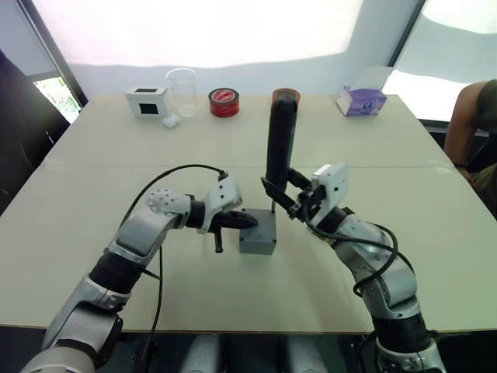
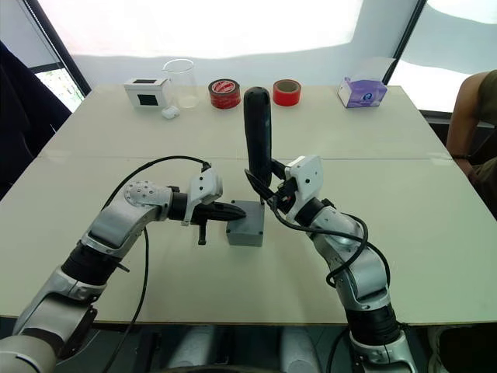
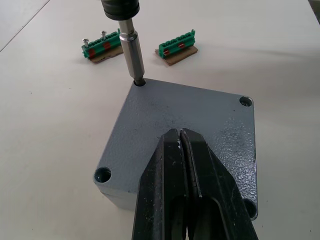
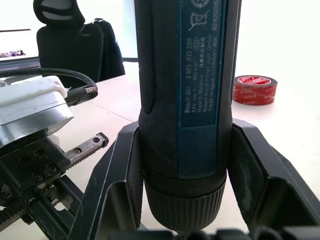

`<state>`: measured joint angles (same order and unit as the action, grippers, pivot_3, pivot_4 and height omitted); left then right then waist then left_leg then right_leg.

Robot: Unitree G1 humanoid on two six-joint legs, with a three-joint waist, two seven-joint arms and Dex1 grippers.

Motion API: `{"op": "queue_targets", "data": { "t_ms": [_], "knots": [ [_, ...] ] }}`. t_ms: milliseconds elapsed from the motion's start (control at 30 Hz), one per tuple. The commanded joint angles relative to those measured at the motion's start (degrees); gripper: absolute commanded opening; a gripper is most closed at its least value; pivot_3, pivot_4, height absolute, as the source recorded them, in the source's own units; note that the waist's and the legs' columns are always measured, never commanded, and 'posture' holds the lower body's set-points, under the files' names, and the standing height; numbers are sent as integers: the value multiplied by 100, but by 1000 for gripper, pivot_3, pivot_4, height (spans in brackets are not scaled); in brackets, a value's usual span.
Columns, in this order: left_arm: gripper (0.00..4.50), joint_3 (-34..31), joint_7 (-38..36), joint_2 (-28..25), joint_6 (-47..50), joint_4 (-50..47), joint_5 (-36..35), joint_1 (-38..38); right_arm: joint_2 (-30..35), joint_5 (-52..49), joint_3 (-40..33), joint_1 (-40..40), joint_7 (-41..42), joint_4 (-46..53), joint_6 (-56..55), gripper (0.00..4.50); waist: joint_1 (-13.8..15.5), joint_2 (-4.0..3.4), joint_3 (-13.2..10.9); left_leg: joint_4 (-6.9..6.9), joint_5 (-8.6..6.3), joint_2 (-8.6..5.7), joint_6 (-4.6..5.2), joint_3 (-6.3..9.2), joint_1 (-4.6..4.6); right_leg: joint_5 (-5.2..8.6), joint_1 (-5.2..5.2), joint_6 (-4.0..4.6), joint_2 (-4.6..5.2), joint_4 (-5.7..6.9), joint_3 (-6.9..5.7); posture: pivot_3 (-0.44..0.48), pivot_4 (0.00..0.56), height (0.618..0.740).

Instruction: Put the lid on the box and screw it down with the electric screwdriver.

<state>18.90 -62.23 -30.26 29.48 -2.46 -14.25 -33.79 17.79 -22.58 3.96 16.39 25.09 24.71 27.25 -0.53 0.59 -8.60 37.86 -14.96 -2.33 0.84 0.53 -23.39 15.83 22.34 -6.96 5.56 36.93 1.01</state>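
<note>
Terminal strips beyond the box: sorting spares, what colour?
Green terminal strips, clearest in left wrist view.

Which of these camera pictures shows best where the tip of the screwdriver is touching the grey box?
The left wrist view: the silver bit sits in a corner hole of the lid, close up. The eye views show the whole electric screwdriver upright in the right claw, its tip tiny. The right wrist view shows its labelled body.

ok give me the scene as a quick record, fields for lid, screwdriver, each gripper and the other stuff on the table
lid: on the box, plain face up
electric screwdriver: upright, bit in a corner screw hole
left gripper: shut, fingertips pressing on the lid
right gripper: shut on the screwdriver body
table: two green terminal blocks, two red tape rolls, purple tissue box, clear beaker
</note>
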Motion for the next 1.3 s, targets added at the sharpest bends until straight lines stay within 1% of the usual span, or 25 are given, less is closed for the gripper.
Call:
{"op": "queue_targets", "data": {
  "t_ms": [33,100,200,333,433,467,500,533,567,633,667,733,767,833,867,933,1000,1033,1167,1300],
  "knots": [
    [0,111,-35,-13,62,-16,72,114,441,-419,-516,618,-20,305,827,1749,5,-4,-5,-1,0,-1,0,0,-2,0,1,0,2,0,0,0,150,740],
    [0,110,-41,-3,67,-14,64,119,647,-692,-784,1097,-131,364,1307,1749,23,-10,-15,-1,0,-1,0,0,-9,0,8,0,7,-1,-1,0,150,740],
    [0,33,47,66,235,7,3,81,753,-1288,-1259,1966,-555,341,2290,1749,56,-13,-25,-1,0,-1,0,1,-20,0,20,0,14,-1,1,0,150,740],
    [0,-28,142,108,547,-11,-50,18,729,-1539,-1529,2416,-910,296,2951,1749,87,-13,-26,-17,0,0,-1,1,-29,2,36,5,16,-4,3,0,150,740],
    [0,-856,1190,713,367,-43,-228,-182,758,-1960,-2295,3219,-1464,-202,3813,1749,85,-20,-34,-33,2,-3,-5,-3,-34,3,45,6,24,-9,5,0,150,740],
    [0,-1051,1437,868,267,-64,-251,-222,791,-2057,-2456,3392,-1571,-323,4010,1749,94,-20,-37,-28,4,-5,-7,-3,-55,1,67,5,26,-2,5,0,150,740],
    [0,-1315,1505,1069,378,-124,-553,-248,1014,-2007,-2520,3465,-1570,-461,4168,1749,112,-17,-38,-6,7,-6,-11,-1,-103,0,113,4,24,17,3,0,150,740],
    [0,-1604,1628,1293,524,-156,-867,-269,1285,-1914,-2542,3496,-1551,-613,4357,1749,137,-17,-38,4,9,-5,-15,2,-131,0,136,4,20,26,1,0,150,740],
    [0,-1622,1521,1254,786,-219,-1014,-333,1564,-1832,-2554,3478,-1507,-769,4506,1749,145,-17,-38,7,10,-6,-15,5,-146,0,145,5,20,25,-6,0,150,740],
    [0,-1543,1175,1004,1334,-391,-1310,-457,2094,-1882,-2680,3394,-1331,-1137,5022,1749,132,-17,-38,15,11,-7,-18,11,-170,0,157,5,17,18,-15,0,150,740],
    [0,-1503,887,846,1550,-506,-1544,-487,2351,-1913,-2688,3296,-1235,-1301,5359,1749,116,-17,-38,15,12,-11,-19,10,-176,0,163,5,17,17,-15,0,150,740],
    [0,-1596,322,602,2067,-705,-2245,-559,2754,-1906,-2661,3050,-1090,-1538,5913,1749,103,-18,-38,15,12,-13,-17,0,-184,0,170,5,10,16,-14,0,150,740],
    [0,-1572,32,404,2255,-804,-2462,-622,3051,-2129,-2578,2768,-892,-1655,6209,1749,92,-18,-38,15,11,-13,-16,-3,-185,0,171,5,10,15,-13,0,150,740],
    [0,-1257,-355,-55,2238,-981,-2342,-694,3533,-2726,-2506,2169,-512,-1785,6496,1749,85,-18,-40,14,7,-12,-8,-4,-193,0,178,5,7,12,-13,0,150,740],
    [0,-1081,-453,-234,2131,-1031,-2184,-700,3689,-2980,-2501,1945,-464,-1892,6525,1749,75,-21,-40,14,6,-8,-5,-2,-194,0,179,5,4,10,-14,0,150,740],
    [0,-846,-579,-493,1923,-1082,-1971,-698,3949,-3423,-2472,1605,-624,-2257,6525,1749,42,-39,-50,14,6,-6,-4,-7,-192,0,178,5,2,11,-12,0,150,740],
    [0,-693,-642,-729,1815,-1131,-1805,-718,4636,-4083,-1913,1146,-488,-2636,6525,1749,-7,-67,-64,16,7,-7,-2,-19,-187,-3,177,-1,3,16,-3,0,150,740],
    [0,-661,-723,-797,1824,-1142,-1826,-729,4785,-4191,-1794,1026,-492,-2723,6525,1749,-13,-75,-70,19,9,-7,3,-20,-188,-5,177,-5,3,15,-2,0,150,740],
    [0,-592,-819,-801,1505,-1148,-1771,-665,4681,-4076,-1722,1105,-742,-2853,6525,1749,-64,-65,-76,20,10,4,5,-22,-185,-5,177,-6,-9,15,2,0,150,740],
    [0,-581,-727,-756,1456,-1305,-1776,-542,4636,-3990,-1585,1051,-817,-2914,6525,1749,-20,-65,-77,20,11,7,4,-20,-184,-5,178,-6,-15,16,3,0,150,740]
  ]
}}
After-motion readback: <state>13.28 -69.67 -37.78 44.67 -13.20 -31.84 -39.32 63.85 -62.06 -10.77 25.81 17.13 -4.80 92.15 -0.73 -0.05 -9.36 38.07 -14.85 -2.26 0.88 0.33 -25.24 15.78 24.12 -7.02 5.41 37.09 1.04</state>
